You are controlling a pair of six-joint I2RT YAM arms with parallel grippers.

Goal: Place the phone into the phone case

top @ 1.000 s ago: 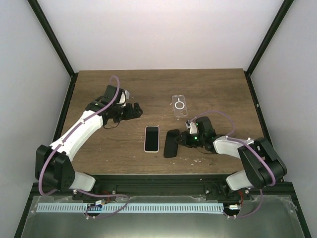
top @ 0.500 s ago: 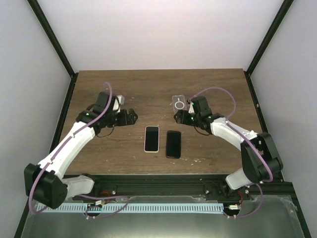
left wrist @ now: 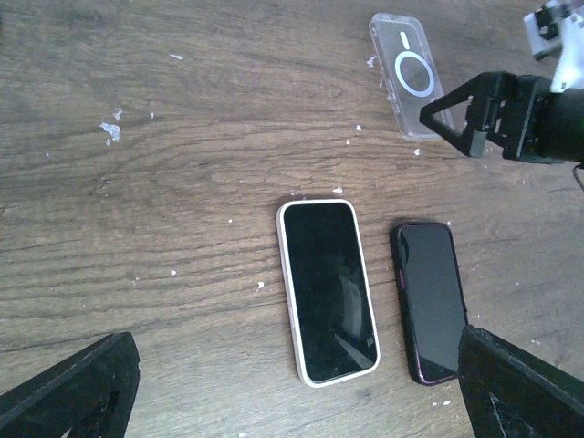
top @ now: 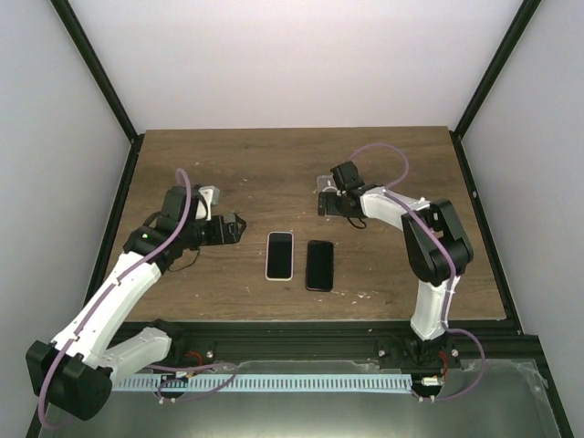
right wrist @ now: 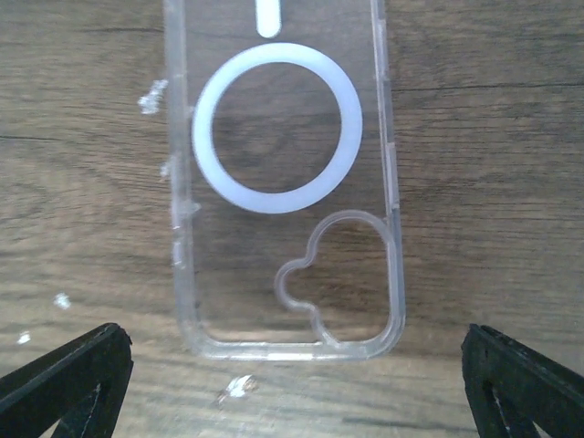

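Lying flat toward the far side of the table [top: 228,160], the clear case [right wrist: 283,182] now has the right pincer [right wrist: 292,370] poised over its camera-cutout end, jaws spread wide and gripping nothing. A second ago that pincer was down at the dark phone [top: 318,265]; it has since let go and swung out to the case. The dark phone rests just right of the white-edged phone [top: 279,255], both nearer than the case and apart from it. The left pincer [left wrist: 292,406] hangs wide and empty to their left. Picking up the case looks like the next step.
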